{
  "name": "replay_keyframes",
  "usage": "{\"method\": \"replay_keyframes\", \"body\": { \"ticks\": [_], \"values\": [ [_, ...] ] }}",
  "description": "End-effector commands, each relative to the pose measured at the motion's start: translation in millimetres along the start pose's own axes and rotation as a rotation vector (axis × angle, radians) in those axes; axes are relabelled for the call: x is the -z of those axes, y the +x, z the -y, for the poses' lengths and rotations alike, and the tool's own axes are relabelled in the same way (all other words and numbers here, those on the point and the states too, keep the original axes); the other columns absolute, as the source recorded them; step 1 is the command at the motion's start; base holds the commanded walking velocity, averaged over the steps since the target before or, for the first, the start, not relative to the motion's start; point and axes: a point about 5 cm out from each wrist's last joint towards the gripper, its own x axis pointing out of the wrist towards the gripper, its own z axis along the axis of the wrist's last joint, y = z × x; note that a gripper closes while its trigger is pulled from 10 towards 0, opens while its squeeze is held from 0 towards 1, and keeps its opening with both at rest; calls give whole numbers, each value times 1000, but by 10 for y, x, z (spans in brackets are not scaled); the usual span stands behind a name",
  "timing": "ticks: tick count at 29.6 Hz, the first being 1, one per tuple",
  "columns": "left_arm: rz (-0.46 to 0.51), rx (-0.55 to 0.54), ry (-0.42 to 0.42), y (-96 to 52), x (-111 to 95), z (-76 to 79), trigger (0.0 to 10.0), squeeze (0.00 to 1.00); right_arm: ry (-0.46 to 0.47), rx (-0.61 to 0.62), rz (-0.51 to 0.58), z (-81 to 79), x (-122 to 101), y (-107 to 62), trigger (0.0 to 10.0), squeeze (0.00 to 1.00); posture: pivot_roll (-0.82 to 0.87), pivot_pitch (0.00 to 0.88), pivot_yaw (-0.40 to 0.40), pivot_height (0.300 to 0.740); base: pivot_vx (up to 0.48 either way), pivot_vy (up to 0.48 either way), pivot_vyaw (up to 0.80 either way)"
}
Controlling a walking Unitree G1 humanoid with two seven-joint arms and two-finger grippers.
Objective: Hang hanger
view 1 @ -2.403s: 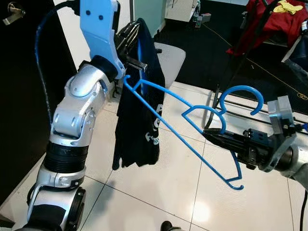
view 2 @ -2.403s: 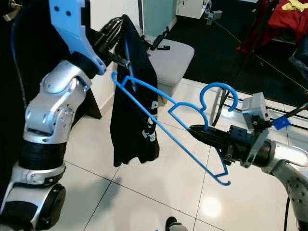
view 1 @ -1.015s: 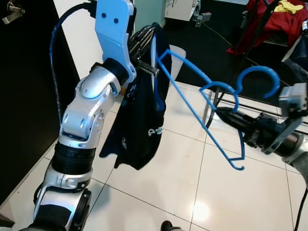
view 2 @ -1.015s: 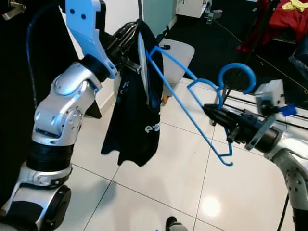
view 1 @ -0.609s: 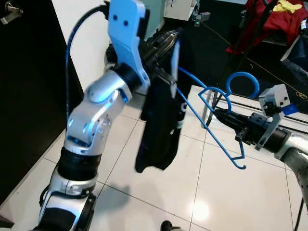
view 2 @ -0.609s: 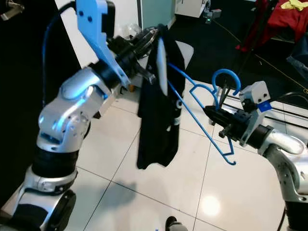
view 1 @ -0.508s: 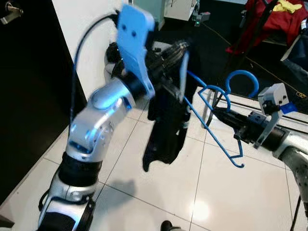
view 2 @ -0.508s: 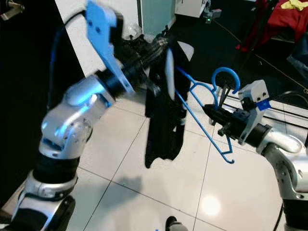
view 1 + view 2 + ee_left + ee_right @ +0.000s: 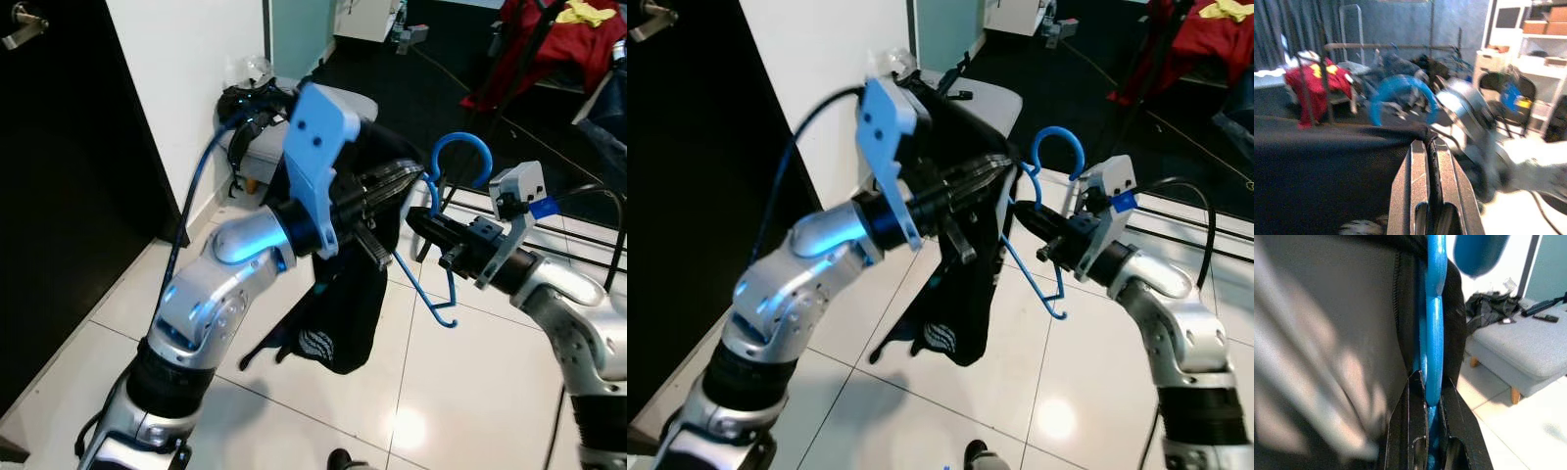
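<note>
A blue plastic hanger point(image 9: 458, 157) stands nearly upright with its hook on top, and my right gripper point(image 9: 421, 221) is shut on its neck. One hanger arm point(image 9: 436, 308) pokes out below; the other is hidden by a black shirt point(image 9: 338, 313) with white print. My left gripper point(image 9: 400, 184) is shut on the shirt's top edge, right beside the hanger's neck. In the right wrist view the hanger point(image 9: 1433, 333) runs between the fingers point(image 9: 1413, 431) against black cloth. In the left wrist view the fingers point(image 9: 1419, 166) pinch the shirt point(image 9: 1317, 166) below the blue hook point(image 9: 1398, 90).
A grey padded stool point(image 9: 991, 98) stands by the white wall behind the arms. A black door point(image 9: 59, 196) is on the left. A clothes rack with a red garment point(image 9: 554, 39) and floor rails point(image 9: 588, 230) are at the right. White tiles point(image 9: 470, 392) lie below.
My left arm has swung right and down, bringing the shirt up against the hanger. The right gripper has come left and the hanger has tipped more upright, with one arm now behind the cloth.
</note>
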Motion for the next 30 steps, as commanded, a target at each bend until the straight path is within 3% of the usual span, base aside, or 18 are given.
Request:
{"method": "replay_keyframes", "body": {
  "ticks": [1,3,11,12,13,14,26,29,30],
  "values": [
    [-27,97,-44,28,95,162,10000,0,-7,46,61,60,-89,-11,10000,0,-13,181,-10,740,0,0,0],
    [-75,130,-74,-5,233,260,10000,0,10,64,95,68,-109,34,10000,0,-13,177,-7,740,0,0,0],
    [-157,144,-118,-63,462,389,10000,0,20,41,105,-10,-69,119,10000,0,-5,170,-3,740,0,0,0],
    [-161,144,-120,-69,487,407,10000,294,22,32,104,-25,-60,130,10000,0,-5,170,-3,740,0,0,0],
    [-161,144,-120,-69,487,407,10000,294,22,32,104,-25,-60,130,10000,0,-5,170,-3,740,0,0,0],
    [-152,135,-124,-59,490,414,10000,1000,17,15,90,-51,-36,138,10000,0,-5,165,-1,740,0,0,0],
    [-93,69,-133,2,430,343,10000,1000,-14,-81,0,-200,112,157,10000,0,-9,163,1,740,0,0,0],
    [-82,70,-135,-33,398,309,10000,1000,-14,-116,3,-216,90,125,10000,0,-8,169,2,740,0,0,0],
    [-74,60,-124,-95,350,227,10000,1000,4,-180,35,-229,7,50,10000,0,-6,172,0,740,0,0,0]
  ]
}}
